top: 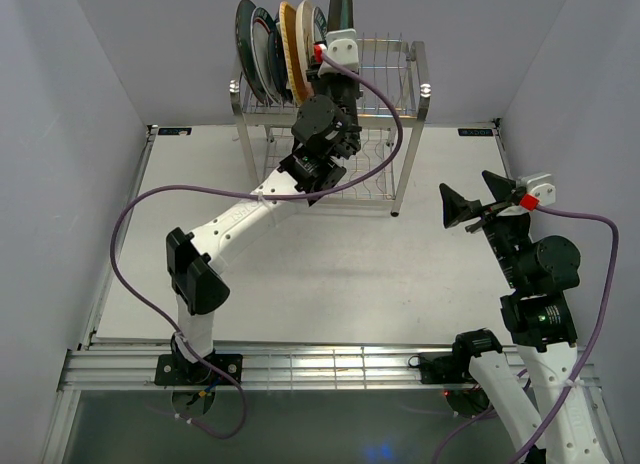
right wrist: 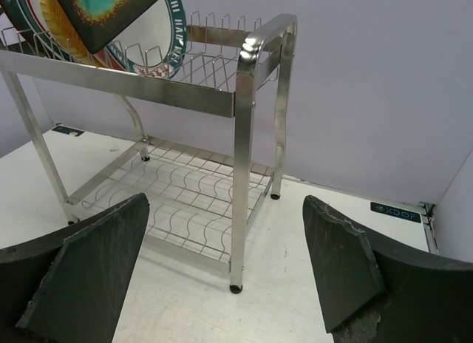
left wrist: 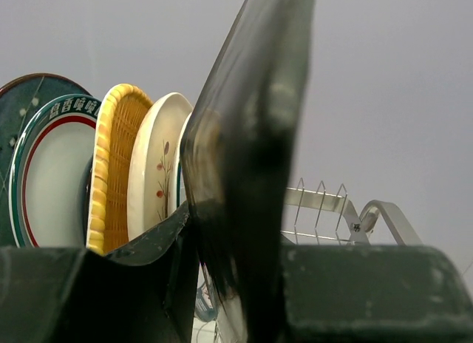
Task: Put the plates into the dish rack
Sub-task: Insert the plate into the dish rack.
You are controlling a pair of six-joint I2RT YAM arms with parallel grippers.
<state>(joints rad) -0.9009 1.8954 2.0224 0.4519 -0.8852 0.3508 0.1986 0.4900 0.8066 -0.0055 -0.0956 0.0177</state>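
Observation:
The dish rack (top: 424,88) stands at the back centre. Several plates stand on edge at the left of its upper tier: dark teal (left wrist: 21,99), white with a green and red rim (left wrist: 52,180), orange woven (left wrist: 111,165), pink-cream floral (left wrist: 157,165). My left gripper (top: 336,42) is shut on the green square brown-rimmed plate (top: 340,6), held on edge just right of that row; it fills the left wrist view (left wrist: 251,136) and shows in the right wrist view (right wrist: 103,10). My right gripper (top: 478,206) is open and empty, right of the rack.
The rack's lower wire shelf (right wrist: 192,195) holds nothing and its front right post (right wrist: 242,158) stands just ahead of my right gripper (right wrist: 225,236). Grey walls close the table on the left, back and right. The left arm's purple cable (top: 385,104) loops across the rack's front.

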